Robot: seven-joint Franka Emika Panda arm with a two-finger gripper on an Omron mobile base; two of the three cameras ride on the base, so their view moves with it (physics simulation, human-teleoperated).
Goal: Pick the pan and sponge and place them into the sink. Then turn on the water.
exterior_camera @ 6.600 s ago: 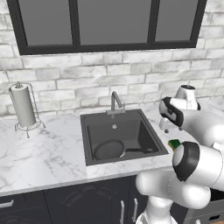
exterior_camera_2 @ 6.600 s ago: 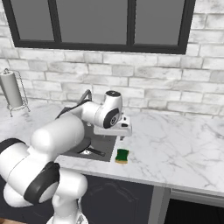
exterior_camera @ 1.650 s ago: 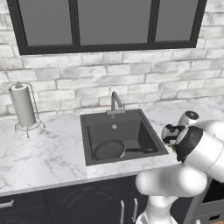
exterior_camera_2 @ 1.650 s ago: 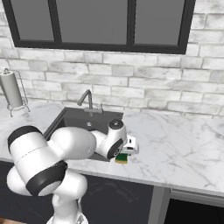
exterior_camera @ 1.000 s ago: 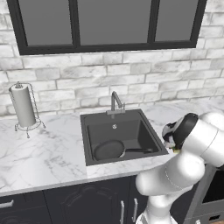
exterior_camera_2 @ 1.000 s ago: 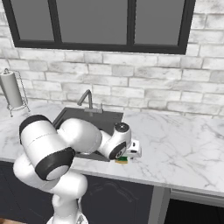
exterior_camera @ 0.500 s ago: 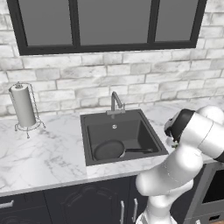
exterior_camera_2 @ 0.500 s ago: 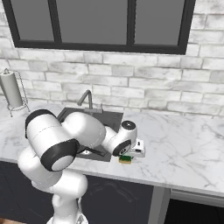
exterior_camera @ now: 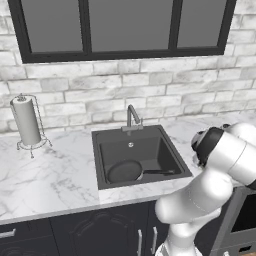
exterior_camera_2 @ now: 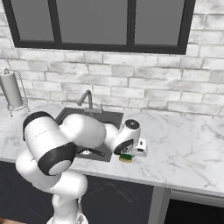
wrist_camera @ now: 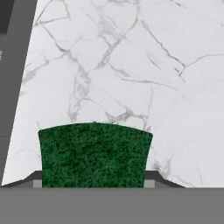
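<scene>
The sponge (wrist_camera: 94,155), green on top, lies on the white marble counter just right of the sink (exterior_camera_2: 65,114), close to the counter's front edge (exterior_camera_2: 126,158). My gripper (exterior_camera_2: 130,153) is down over it. In the hand view the gripper (wrist_camera: 94,180) has a fingertip pressed against each side of the sponge, so it is shut on it. The pan (exterior_camera: 125,171) lies flat inside the sink (exterior_camera: 150,147), its handle pointing right. The grey gooseneck faucet (exterior_camera: 131,116) stands behind the basin, with no water running.
A paper towel holder (exterior_camera: 27,122) stands on the counter far to the left. A brick wall and a dark window rise behind the sink. Open marble counter (exterior_camera_2: 183,144) stretches to the right of the sponge. My own arm curves over the sink's right side.
The jaws have closed in from wide open onto the sponge's sides. The hand has settled low over the sponge, which has shifted a little to the right on the counter.
</scene>
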